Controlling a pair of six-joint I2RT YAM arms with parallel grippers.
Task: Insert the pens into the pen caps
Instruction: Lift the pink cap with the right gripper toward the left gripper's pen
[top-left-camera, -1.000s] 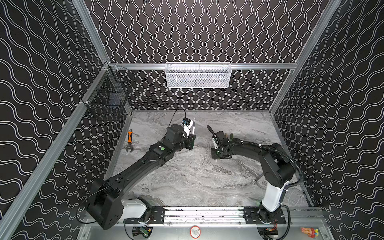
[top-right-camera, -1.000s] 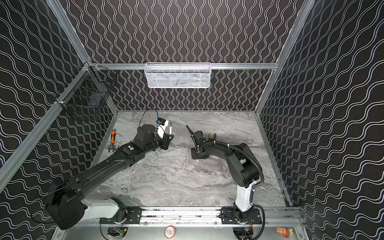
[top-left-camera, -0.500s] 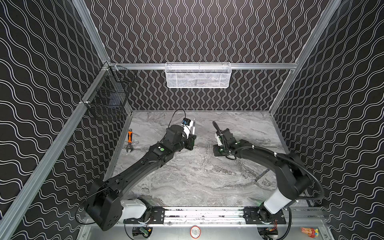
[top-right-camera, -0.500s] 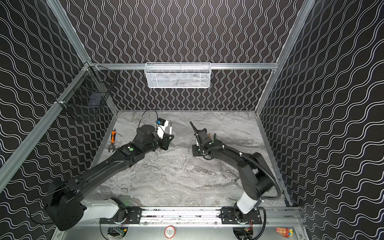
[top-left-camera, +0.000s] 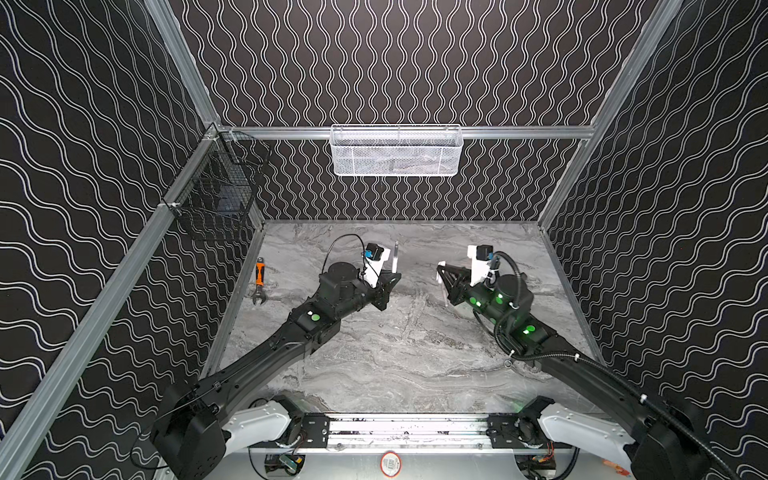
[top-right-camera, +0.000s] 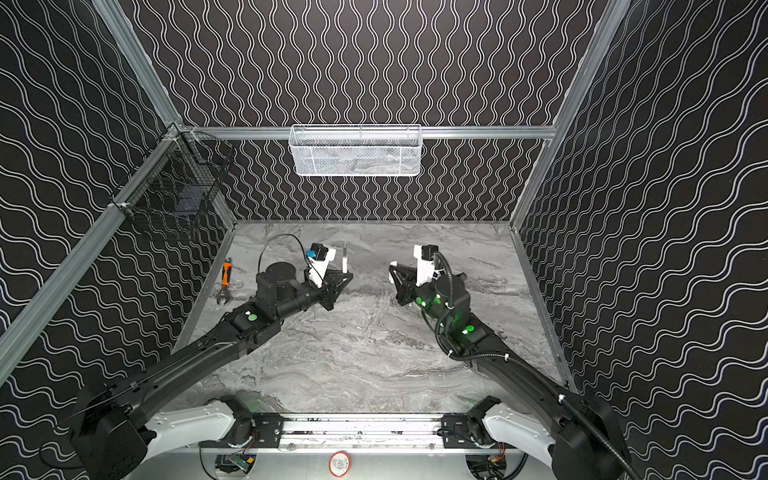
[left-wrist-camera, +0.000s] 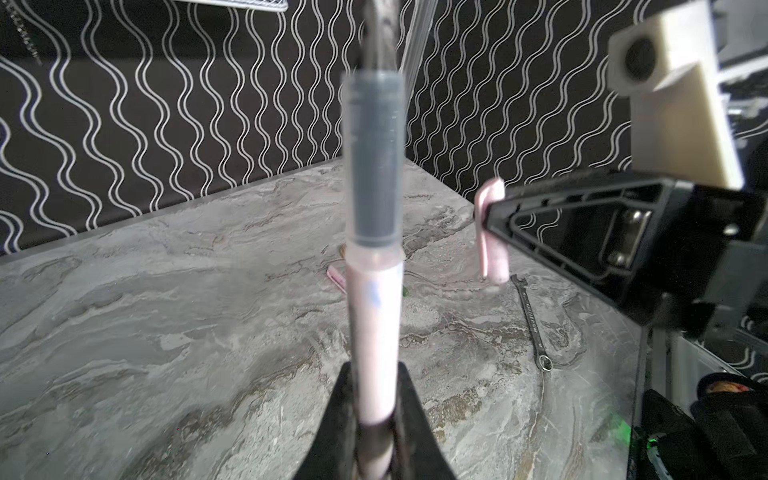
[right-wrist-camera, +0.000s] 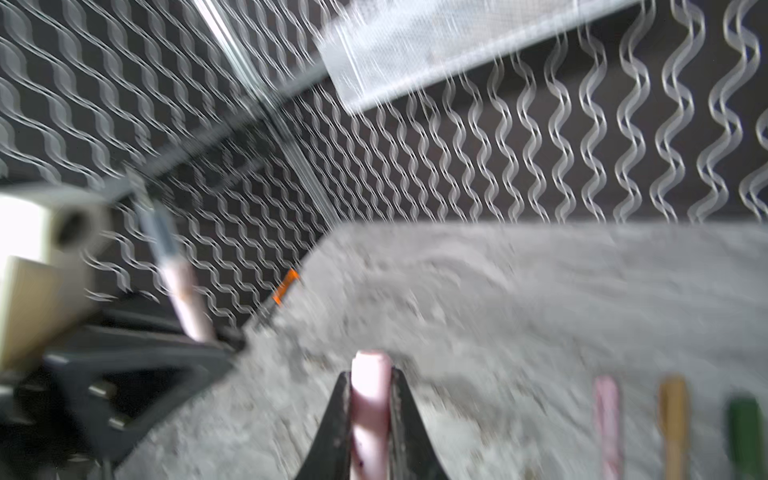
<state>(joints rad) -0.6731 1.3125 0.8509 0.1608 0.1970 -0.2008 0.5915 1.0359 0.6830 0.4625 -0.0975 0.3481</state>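
My left gripper (left-wrist-camera: 376, 399) is shut on a pale pink pen (left-wrist-camera: 376, 324) that stands upright with its grey tip section upward. Both top views show this pen (top-left-camera: 395, 261) (top-right-camera: 344, 260) above the left gripper (top-left-camera: 392, 279) (top-right-camera: 347, 277), left of centre. My right gripper (right-wrist-camera: 370, 386) is shut on a pale pink pen cap (right-wrist-camera: 370, 399). It hangs above the table, apart from the pen, and faces it (top-left-camera: 441, 272) (top-right-camera: 394, 270). The held cap (left-wrist-camera: 492, 232) is upright in the left wrist view. A pink piece (right-wrist-camera: 607, 424), a gold-tan piece (right-wrist-camera: 674, 424) and a dark green piece (right-wrist-camera: 746, 432) lie side by side on the table, too blurred to tell pens from caps.
An orange-handled wrench (top-left-camera: 259, 282) (top-right-camera: 225, 282) lies by the left wall. A plain silver wrench (left-wrist-camera: 530, 320) lies on the marble table near the right arm. A white mesh basket (top-left-camera: 397, 151) hangs on the back wall and a black wire basket (top-left-camera: 220, 195) on the left wall.
My right gripper has come up off the table with the pink cap and turned toward the pen, and its arm has swung out to the right. The left arm and its pen have moved slightly.
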